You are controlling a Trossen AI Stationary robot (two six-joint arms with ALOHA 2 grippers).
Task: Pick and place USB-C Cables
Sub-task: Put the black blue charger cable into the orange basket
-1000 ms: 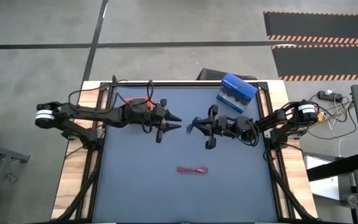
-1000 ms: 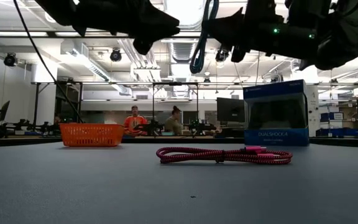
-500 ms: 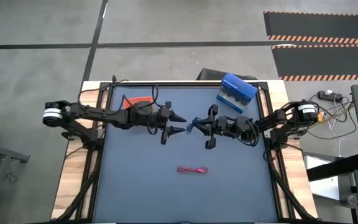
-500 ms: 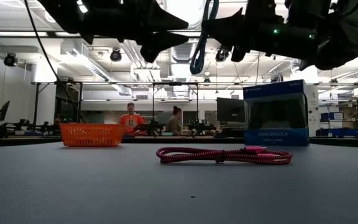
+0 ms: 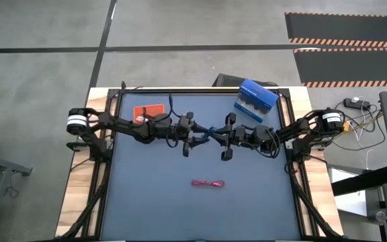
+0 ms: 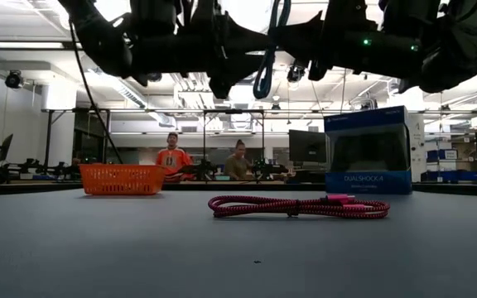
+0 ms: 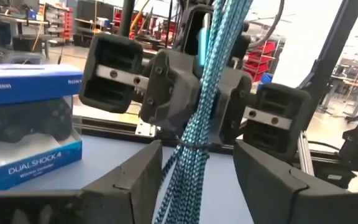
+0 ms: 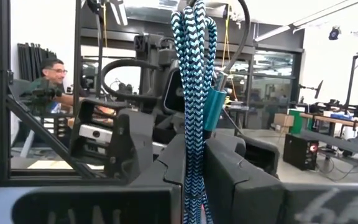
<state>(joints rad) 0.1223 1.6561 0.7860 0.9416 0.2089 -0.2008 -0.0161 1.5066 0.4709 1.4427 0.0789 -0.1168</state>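
My right gripper [image 5: 219, 136] is above the table's middle and shut on the teal cable bundle [image 5: 209, 132], which shows as a hanging loop [image 6: 264, 66] in the low view. My left gripper [image 5: 200, 136] is open and faces it from the table's left. Its two fingers [image 7: 132, 180] stand on either side of the teal bundle [image 7: 191, 143]; whether they touch it I cannot tell. The red-pink cable [image 5: 208, 183] lies flat on the table nearer the near edge [image 6: 298, 205]. Something white, likely the white cable, shows in the orange tray; the black cable does not show. My right gripper pinches the teal bundle [image 8: 191, 134] between its two fingers [image 8: 238, 180], several strands together, beside a teal plug [image 8: 213, 106]. The fingers come level from the table's right and lie across the bundle. The bundle is lifted clear, its loop [image 6: 263, 87] hanging below.
An orange tray [image 5: 150, 111] [image 6: 122, 179] sits at the far left of the table, partly under my left arm. A blue controller box [image 5: 256, 99] stands at the far right [image 6: 367, 151]. People sit in the room beyond the table [image 6: 172, 156].
My left arm has reached toward the table's right, from near the orange tray to the right gripper. Its open fingers now stand around the hanging teal bundle. The right gripper and the cable have kept still.
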